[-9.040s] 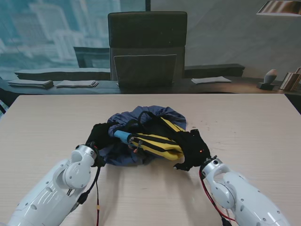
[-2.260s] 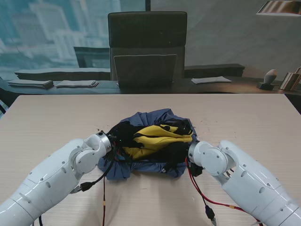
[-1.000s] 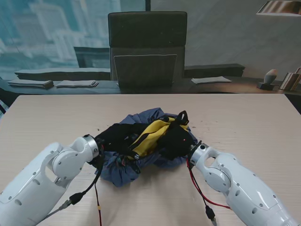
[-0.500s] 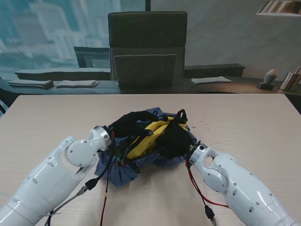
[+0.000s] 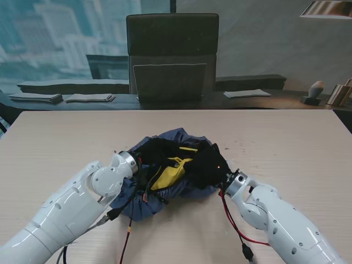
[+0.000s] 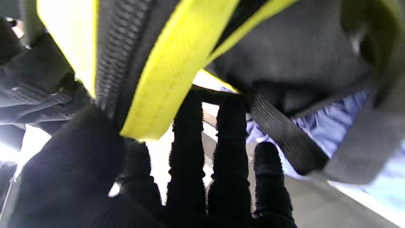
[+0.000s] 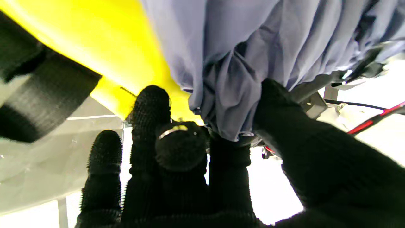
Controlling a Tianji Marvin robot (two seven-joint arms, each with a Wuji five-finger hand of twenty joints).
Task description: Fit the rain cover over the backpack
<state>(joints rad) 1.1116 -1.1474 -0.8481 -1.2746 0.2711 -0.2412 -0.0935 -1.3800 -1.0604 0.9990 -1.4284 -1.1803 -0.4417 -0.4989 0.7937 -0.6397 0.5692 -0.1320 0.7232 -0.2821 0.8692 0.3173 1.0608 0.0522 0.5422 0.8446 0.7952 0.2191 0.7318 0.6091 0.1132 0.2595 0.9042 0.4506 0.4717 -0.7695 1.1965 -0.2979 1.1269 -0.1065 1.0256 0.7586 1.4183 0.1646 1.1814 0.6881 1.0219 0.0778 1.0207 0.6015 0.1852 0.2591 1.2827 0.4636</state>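
Sitting mid-surface is the backpack (image 5: 175, 165), a black and yellow lump bundled up in the blue-grey rain cover (image 5: 144, 204), which bunches out on the side nearer to me and peeks out along the far edge too. The wooden surface (image 5: 60, 143) is bare around it. Left hand (image 5: 155, 151) (black glove, hard to separate from the black fabric) reaches into the bundle from the left; its wrist view shows the fingers (image 6: 229, 152) stretched fairly straight under a yellow strap (image 6: 164, 79) and black webbing, touching but not clearly clamped on anything, so I can't tell its grip. Right hand (image 5: 212, 168) comes in from the right, and its wrist view is clearer: thumb and fingers (image 7: 150, 107) are pinching a gathered fold of the cover against the yellow panel. Red and black cables (image 5: 234, 223) trail from both wrists.
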